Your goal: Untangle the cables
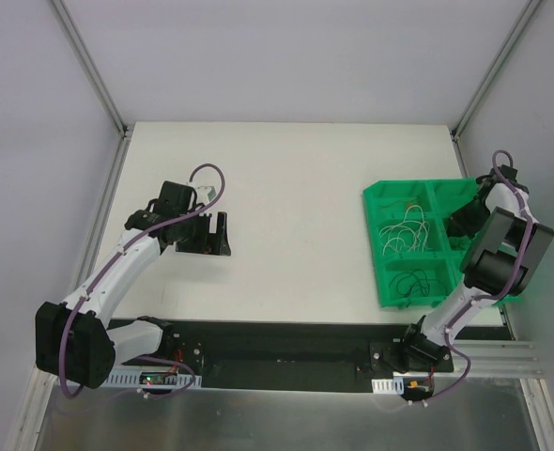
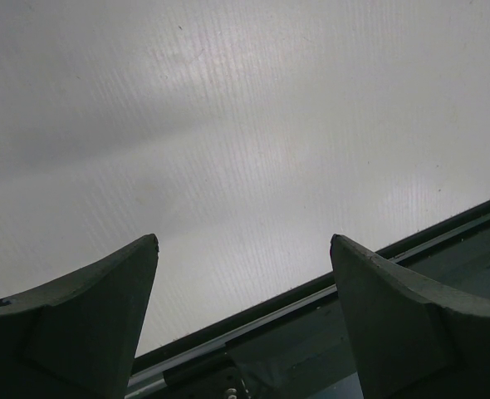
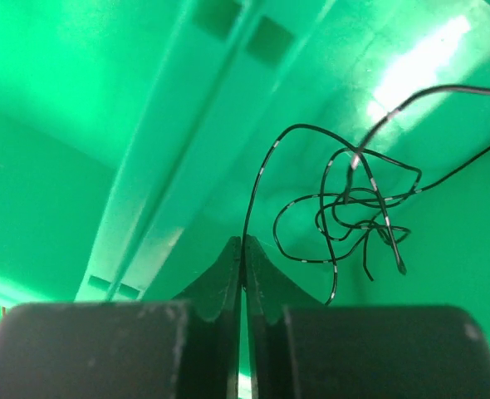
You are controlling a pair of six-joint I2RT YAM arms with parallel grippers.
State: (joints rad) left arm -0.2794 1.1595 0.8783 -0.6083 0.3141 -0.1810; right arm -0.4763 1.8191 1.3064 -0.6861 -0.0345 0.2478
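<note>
Cables (image 3: 353,208) are the job, and one of them starts at the right gripper (image 3: 243,243), whose jaws are pressed together with a black strand (image 3: 257,179) running up out of the seam between the fingertips. The strand is so thin that I cannot be sure it is truly caught and not just lying against the tips, though it looks pinched. From there it arcs over into a loose knot (image 3: 369,229) of dark loops on the floor of the green tray (image 3: 79,125), with two free ends trailing off to the right. The overhead view shows whitish cables (image 1: 404,233) in a middle compartment and more dark ones (image 1: 410,282) in a nearer one; which compartment the wrist camera looks into I cannot tell. The step in hand seems to be drawing this one strand out of the knot. Doing it well likely means pulling slowly along the strand's own line, away from the loops, and stopping if the whole knot drags or tightens. The left gripper (image 2: 244,239) is well apart over the white table (image 1: 296,216), its jaws spread wide and holding nothing, and could pin the knot.
</note>
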